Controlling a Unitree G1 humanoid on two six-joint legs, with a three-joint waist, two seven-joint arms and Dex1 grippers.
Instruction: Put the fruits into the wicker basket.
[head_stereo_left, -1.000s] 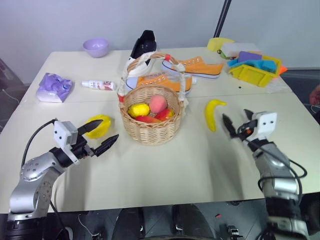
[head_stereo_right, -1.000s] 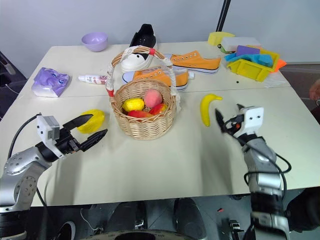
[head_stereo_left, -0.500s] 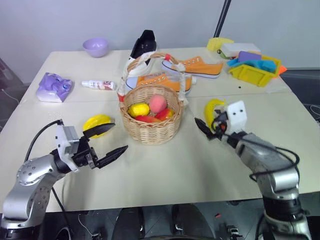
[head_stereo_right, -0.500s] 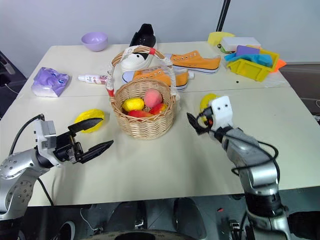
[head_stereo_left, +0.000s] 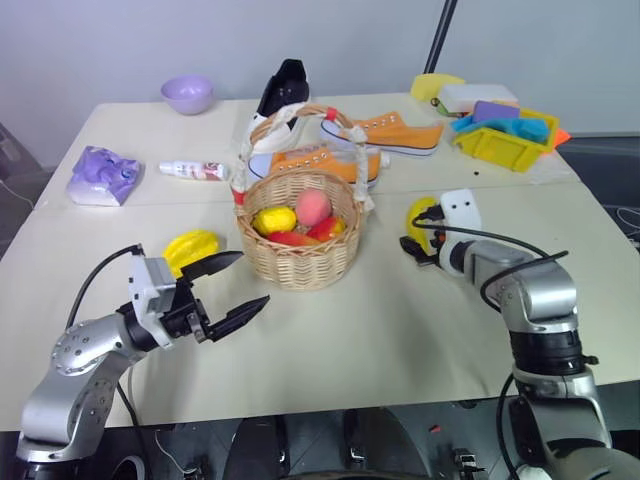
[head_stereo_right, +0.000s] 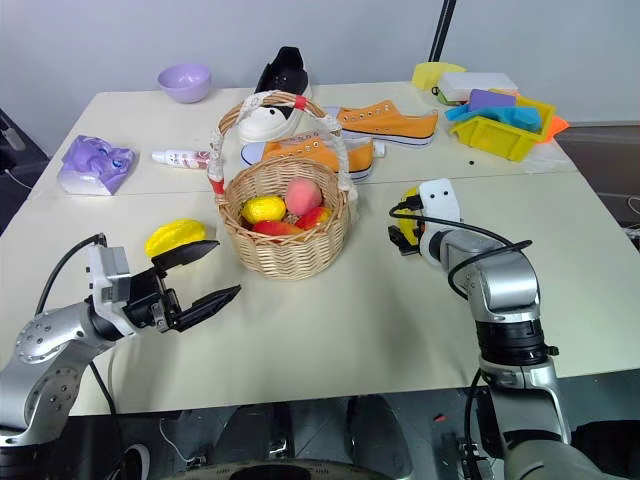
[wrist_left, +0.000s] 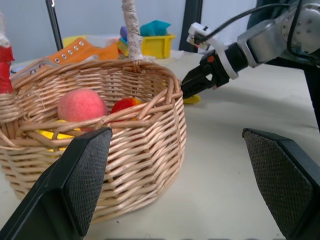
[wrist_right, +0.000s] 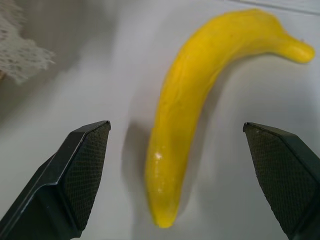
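We see our right gripper (wrist_right: 177, 145) with fingers wide open over the banana (wrist_right: 200, 95) on the desk (head_stereo_left: 400, 320), and our left gripper (head_stereo_left: 232, 290) open and empty beside the basket (head_stereo_left: 300, 250).

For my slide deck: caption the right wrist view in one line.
Open right claw poised over the yellow banana lying on the table.
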